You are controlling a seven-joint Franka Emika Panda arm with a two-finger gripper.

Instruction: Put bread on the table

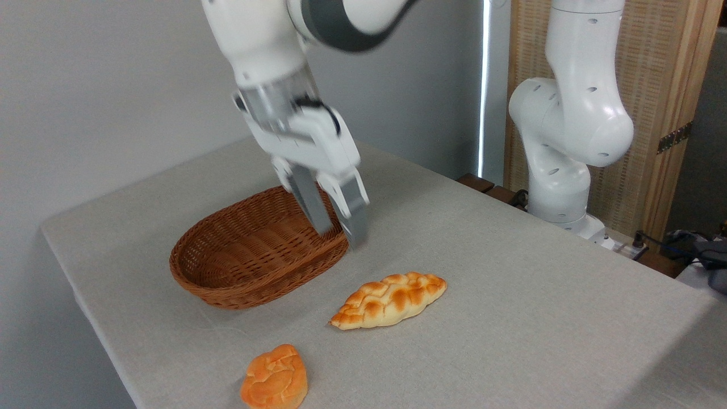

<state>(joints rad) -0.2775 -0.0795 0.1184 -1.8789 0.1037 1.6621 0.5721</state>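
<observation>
Bread (389,300) lies flat on the table (539,318), outside the basket (258,255) and at about four o'clock from it, so the placing looks done; only the arm's retreat seems left. The jaws hang parted and empty above the basket's right rim, clear of the loaf, with the gripper (335,224) blurred. The loaf is long and plaited, pale with golden-brown knobs and pointed ends. The basket is brown woven wicker, oval. A flat orange bun (275,378) sits at eight o'clock from the loaf on grey-beige cloth.
</observation>
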